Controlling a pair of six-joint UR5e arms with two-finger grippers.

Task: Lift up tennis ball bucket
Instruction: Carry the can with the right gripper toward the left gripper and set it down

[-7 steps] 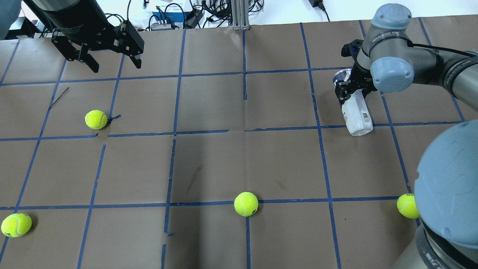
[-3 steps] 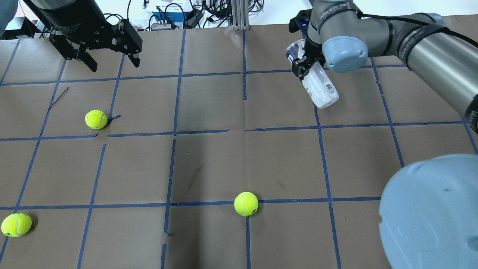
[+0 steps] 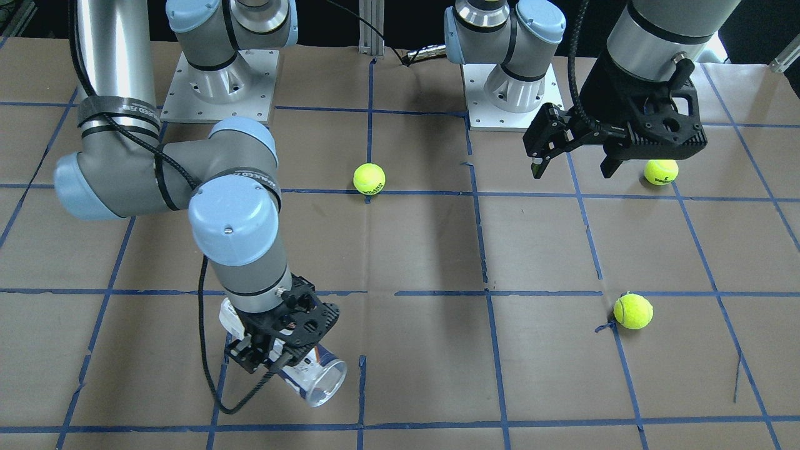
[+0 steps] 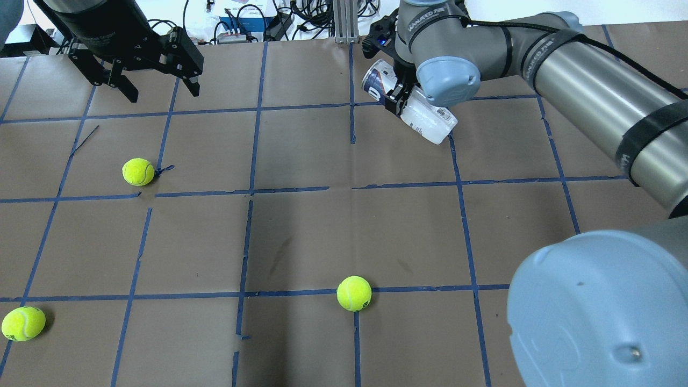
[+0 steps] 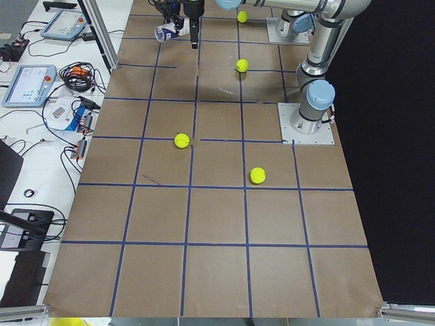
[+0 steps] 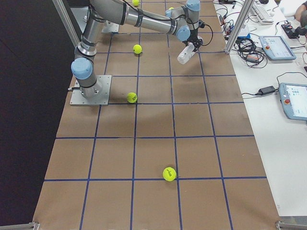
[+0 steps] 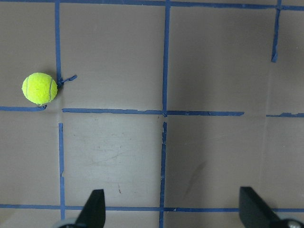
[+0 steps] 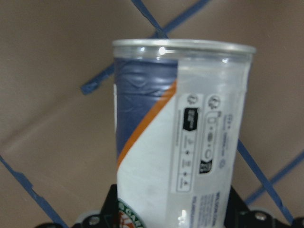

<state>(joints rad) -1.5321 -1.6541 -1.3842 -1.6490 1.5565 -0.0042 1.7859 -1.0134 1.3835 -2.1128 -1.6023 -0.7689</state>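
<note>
Bucket (tilted) in right gripper

table: brown paper, blue tape grid | side bench: white (cables, pendants)

Right pincer mostly hidden under its wrist overhead. Right wrist view: its fingers are dark slivers cut by the bottom edge; tennis ball bucket lower end cropped too, small label print blurred. Left wrist view: left pincer cropped, only two fingertips show. Overhead, right arm joint covers tabletop corner, hiding the tennis ball by the right base. Side views: bucket label too small to read.
</note>
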